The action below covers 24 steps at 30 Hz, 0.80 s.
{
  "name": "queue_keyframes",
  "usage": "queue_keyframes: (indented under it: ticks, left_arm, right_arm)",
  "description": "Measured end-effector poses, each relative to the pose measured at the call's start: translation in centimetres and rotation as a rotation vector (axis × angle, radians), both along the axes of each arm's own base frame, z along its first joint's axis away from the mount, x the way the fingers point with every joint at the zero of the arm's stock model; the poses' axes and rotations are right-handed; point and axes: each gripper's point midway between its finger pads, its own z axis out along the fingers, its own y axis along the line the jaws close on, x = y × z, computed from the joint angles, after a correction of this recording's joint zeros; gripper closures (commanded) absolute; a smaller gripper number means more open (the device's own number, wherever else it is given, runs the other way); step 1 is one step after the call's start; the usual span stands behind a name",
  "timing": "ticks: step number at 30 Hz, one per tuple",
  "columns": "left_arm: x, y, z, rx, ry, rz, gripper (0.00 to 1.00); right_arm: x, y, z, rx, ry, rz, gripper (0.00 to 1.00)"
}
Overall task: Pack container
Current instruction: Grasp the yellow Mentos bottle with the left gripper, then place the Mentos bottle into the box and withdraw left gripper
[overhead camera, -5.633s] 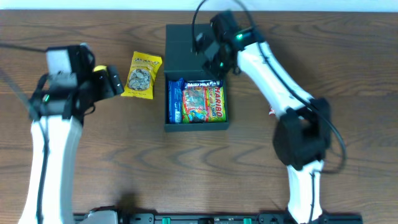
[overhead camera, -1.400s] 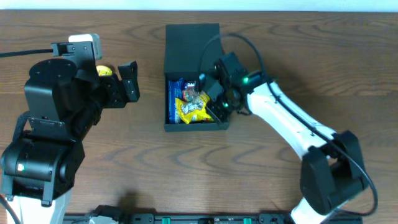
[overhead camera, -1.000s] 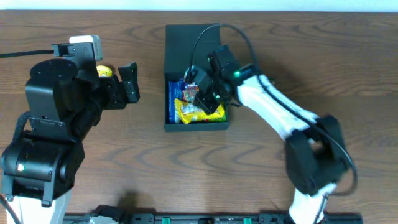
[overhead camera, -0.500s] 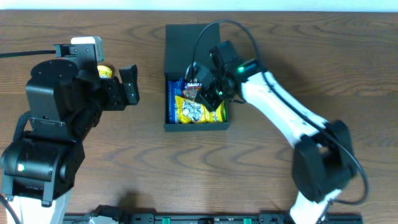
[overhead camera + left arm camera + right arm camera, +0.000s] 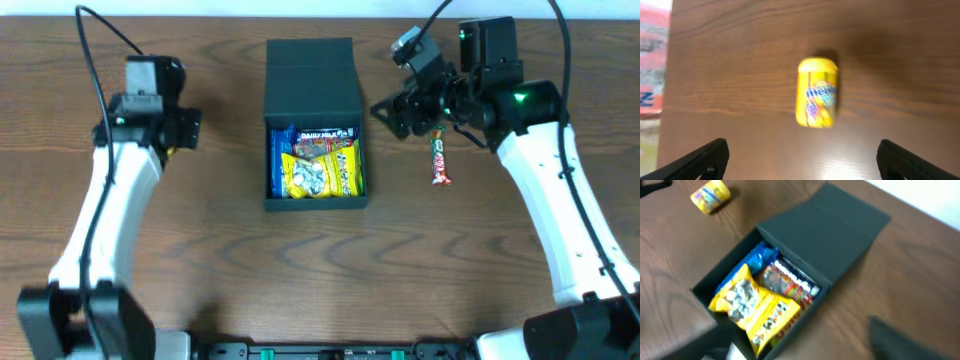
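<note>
The dark container [image 5: 315,203] stands open at the table's middle, its flap lid [image 5: 314,75] laid back. Inside lie a yellow snack packet [image 5: 318,176], a blue packet [image 5: 280,160] and other sweets. It also shows in the right wrist view [image 5: 840,235], with the yellow packet [image 5: 755,307] on top. My right gripper [image 5: 392,112] is open and empty, to the right of the lid and apart from it. My left gripper [image 5: 800,170] is wide open and empty, hovering over a yellow Mentos tub [image 5: 817,92] that lies on the table.
A red-and-white candy bar [image 5: 438,160] lies on the table right of the container, below my right gripper. The yellow tub [image 5: 710,195] lies left of the container. A blurred colourful packet [image 5: 652,50] shows at the left edge of the left wrist view.
The yellow packet went from the table into the container. My right gripper let it go and drew back up and to the right. My left arm stretched out over the yellow tub.
</note>
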Motion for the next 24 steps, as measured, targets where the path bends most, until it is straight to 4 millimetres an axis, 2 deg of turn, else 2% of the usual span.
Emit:
queue_keyframes:
  ticks: [3, 6, 12, 19, 20, 24]
  left_arm:
    - [1.1, 3.2, -3.4, -0.075, 0.035, 0.023, 0.05]
    - [1.7, 4.2, -5.9, -0.143, 0.052, 0.029, 0.05]
    - [3.6, 3.0, -9.8, -0.190, 0.070, -0.030, 0.05]
    - [5.1, 2.2, -12.2, -0.228, 0.060, -0.081, 0.05]
    - [5.0, 2.0, -12.8, -0.236, 0.073, -0.083, 0.01]
    - [4.5, 1.8, -15.4, -0.268, 0.124, -0.061, 0.21]
  right_arm:
    - [-0.2, -0.8, -0.4, -0.007, 0.023, -0.015, 0.01]
    - [-0.5, -1.2, -0.7, -0.023, 0.035, -0.005, 0.01]
    - [-1.4, -1.1, -1.1, -0.040, 0.041, 0.055, 0.01]
    - [-2.1, -0.9, -1.3, -0.037, 0.063, 0.077, 0.01]
    - [-2.1, -0.9, -1.3, -0.036, 0.066, 0.078, 0.01]
    - [-2.2, -0.8, -1.3, -0.032, 0.069, 0.080, 0.01]
